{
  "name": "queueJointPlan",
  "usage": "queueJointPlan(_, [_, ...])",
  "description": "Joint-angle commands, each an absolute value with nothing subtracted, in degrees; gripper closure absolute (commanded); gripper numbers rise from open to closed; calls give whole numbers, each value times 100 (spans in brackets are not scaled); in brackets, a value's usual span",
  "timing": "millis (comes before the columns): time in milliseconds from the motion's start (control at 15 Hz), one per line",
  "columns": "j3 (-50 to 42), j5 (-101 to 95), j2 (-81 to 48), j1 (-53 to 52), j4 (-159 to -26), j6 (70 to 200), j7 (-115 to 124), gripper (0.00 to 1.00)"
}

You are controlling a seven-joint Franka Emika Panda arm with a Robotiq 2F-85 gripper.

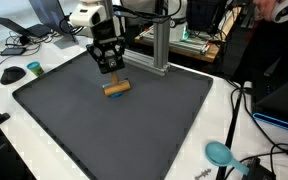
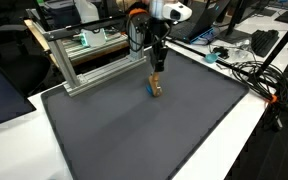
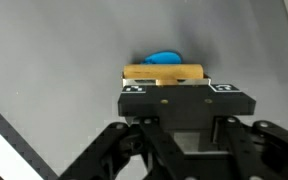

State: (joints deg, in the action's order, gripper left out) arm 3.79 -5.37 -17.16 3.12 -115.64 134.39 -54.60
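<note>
White table (image 1: 4, 95) w/ dark mat (image 1: 134, 125); wood tool (image 1: 116, 88) on mat.

The white arm (image 1: 87, 15) leans in from above and turns down at the wrist, so the black gripper (image 1: 109, 66) hangs pointing straight down in both exterior views, held low, and from where I stand I cannot tell how far apart its fingers are.

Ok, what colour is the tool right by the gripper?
Light tan tool, with a blue piece beside it; the wrist view shows it best.
</note>
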Motion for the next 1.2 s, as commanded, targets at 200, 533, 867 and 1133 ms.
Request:
queueJointPlan(200, [314,-753,-2087,274,-11754,13136,-5427,78])
queueJointPlan(533, [283,-880,-2077,241,-11764,13127,-5343,78])
queueJointPlan(867, [281,-978,-2071,208,-11753,13090,-5304,78])
queueJointPlan(1133, [246,-1150,-2046,161,-11752,13058,-5148,78])
